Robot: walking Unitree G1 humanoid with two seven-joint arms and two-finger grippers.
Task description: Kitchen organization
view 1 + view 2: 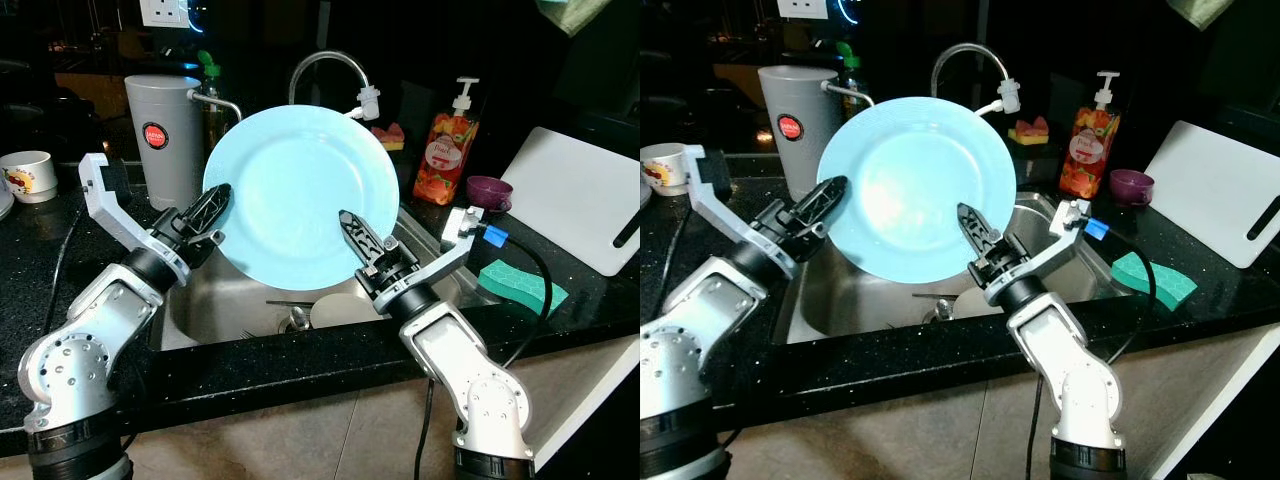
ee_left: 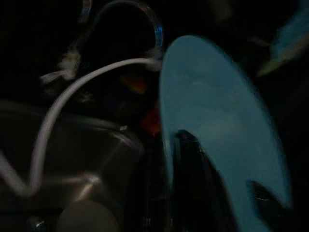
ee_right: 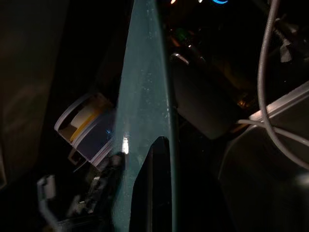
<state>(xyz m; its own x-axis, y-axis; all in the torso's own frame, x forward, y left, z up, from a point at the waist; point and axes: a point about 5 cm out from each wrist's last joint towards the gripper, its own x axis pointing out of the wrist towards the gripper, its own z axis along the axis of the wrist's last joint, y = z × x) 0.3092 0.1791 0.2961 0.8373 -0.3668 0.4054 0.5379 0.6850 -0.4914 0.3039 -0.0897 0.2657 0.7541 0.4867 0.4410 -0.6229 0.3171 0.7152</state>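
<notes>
Pale blue and held upright over the sink (image 1: 200,310), the plate (image 1: 300,195) faces the robot, pinched at two points of its rim. Far left on the black counter (image 1: 40,250) stands a white mug (image 1: 28,175), then a grey jug (image 1: 163,135) with a red label. The left gripper (image 1: 208,212) is clamped on the plate's left edge, its fingers on either side of the rim; the right gripper (image 1: 358,240) is closed over the lower right edge in the same way, as the right wrist view shows edge-on. I judge the tidying to be partway: the plate is lifted clear of the basin but not yet put anywhere. In the steel basin below lie another pale dish (image 1: 340,310) and some cutlery (image 1: 290,303), apparently still to be dealt with. Behind arches the tap (image 1: 325,65). Further right stand an orange soap bottle (image 1: 447,150), a small purple cup (image 1: 488,192), a green sponge (image 1: 520,285) and a white cutting board (image 1: 580,195).
</notes>
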